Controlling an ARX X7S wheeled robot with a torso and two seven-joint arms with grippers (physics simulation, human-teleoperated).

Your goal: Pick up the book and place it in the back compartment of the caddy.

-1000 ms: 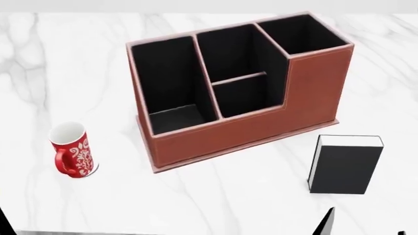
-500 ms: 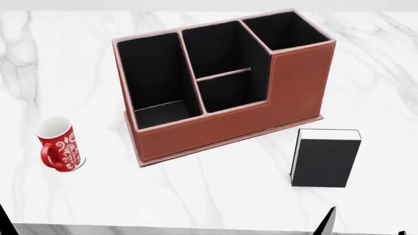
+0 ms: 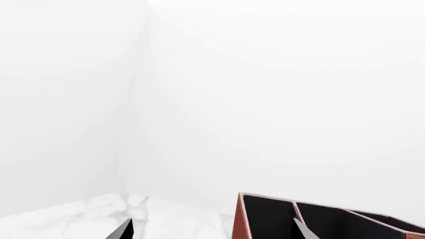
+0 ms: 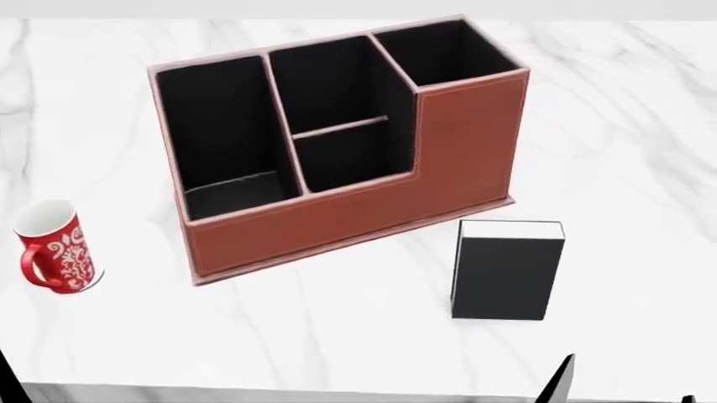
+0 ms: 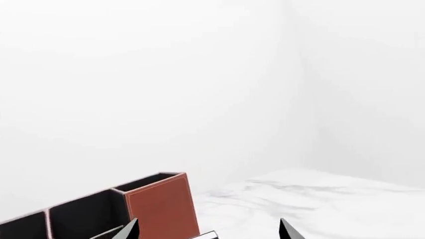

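Note:
The black book (image 4: 506, 269) stands upright on the marble table, white page edge on top, just right of the caddy's near corner. The reddish-brown caddy (image 4: 336, 214) stands at an angle in the middle. Its back compartment (image 4: 349, 158) is the far middle cell behind the small near one, and it holds nothing. My right gripper (image 4: 624, 391) is open and empty at the table's near edge, just short of the book. In the right wrist view the gripper (image 5: 208, 231) faces the caddy's tall end (image 5: 160, 204) and a book corner (image 5: 207, 235). My left gripper (image 3: 212, 231) is open and empty, facing the caddy (image 3: 319, 223).
A red-and-white patterned mug (image 4: 54, 248) stands at the left, apart from the caddy. The white marble table (image 4: 336, 336) reaches past the caddy on all sides. Its near edge runs along the bottom of the head view.
In the head view the caddy, book and mug have all slid left, so the view has shifted right. Nothing on the table has moved. Both grippers stay open.

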